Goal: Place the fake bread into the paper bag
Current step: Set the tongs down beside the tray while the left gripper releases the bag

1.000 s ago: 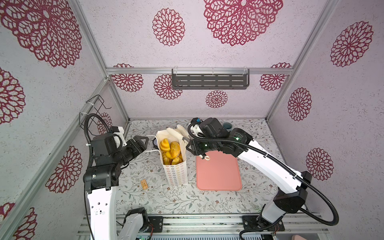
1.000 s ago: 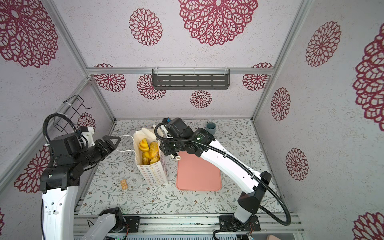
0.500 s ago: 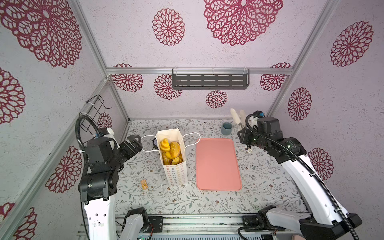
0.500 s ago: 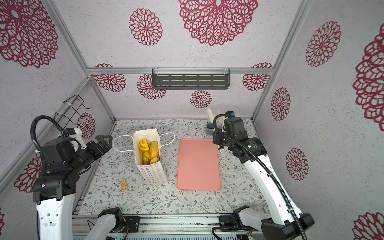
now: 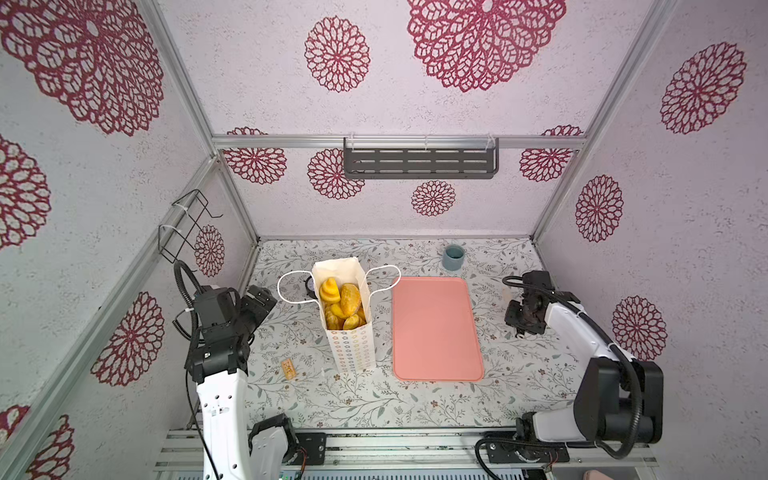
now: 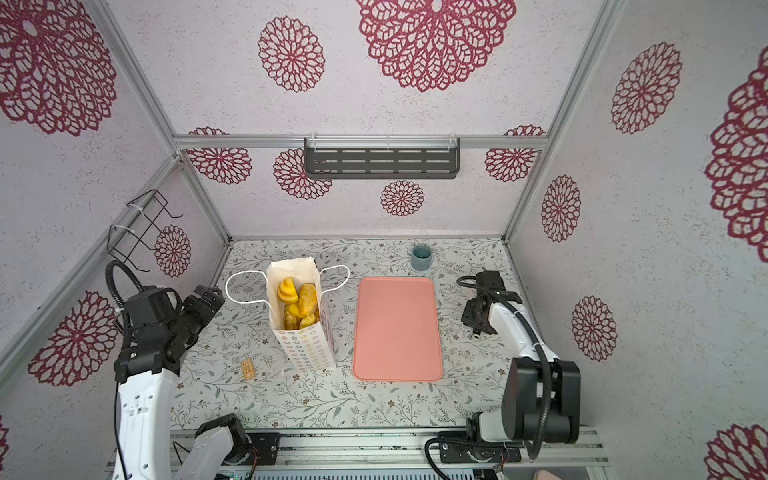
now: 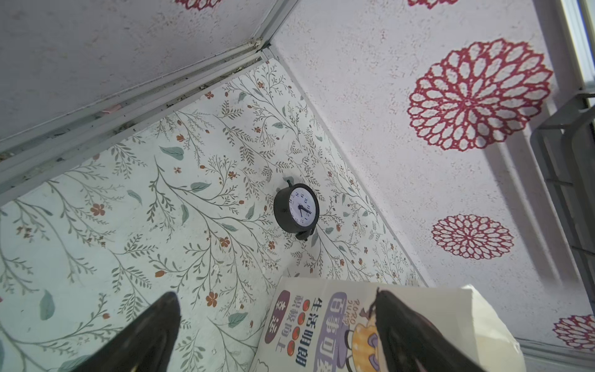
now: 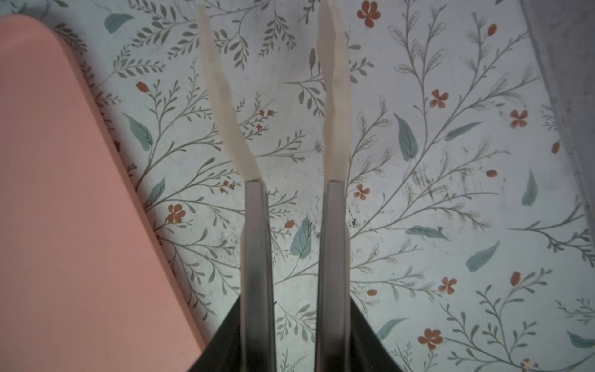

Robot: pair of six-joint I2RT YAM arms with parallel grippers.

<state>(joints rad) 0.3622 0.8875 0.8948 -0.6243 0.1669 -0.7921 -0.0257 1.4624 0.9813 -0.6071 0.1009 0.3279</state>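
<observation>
The white paper bag (image 5: 350,350) (image 6: 308,348) stands upright left of centre, its mouth open and both cord handles spread. Several golden fake bread pieces (image 5: 341,302) (image 6: 297,300) fill it near the top. No bread lies on the table in both top views. My left gripper (image 5: 260,296) (image 6: 206,296) hangs open to the left of the bag, apart from it. In the left wrist view its dark fingers (image 7: 275,294) frame the bag's printed front (image 7: 309,325). My right gripper (image 5: 518,327) (image 8: 262,9) points down at the table right of the tray, slightly open and holding pale-tipped tongs.
A pink tray (image 5: 436,328) (image 6: 397,328) (image 8: 64,193) lies right of the bag. A blue-grey cup (image 5: 453,257) stands at the back. A small black clock (image 7: 297,209) sits behind the bag's left handle. A tiny tan cracker piece (image 5: 288,369) lies front left.
My right arm has swung back from over the bag, past the back of the table, down to the right of the tray. My left gripper has opened wider and drawn back from the bag's handle.
</observation>
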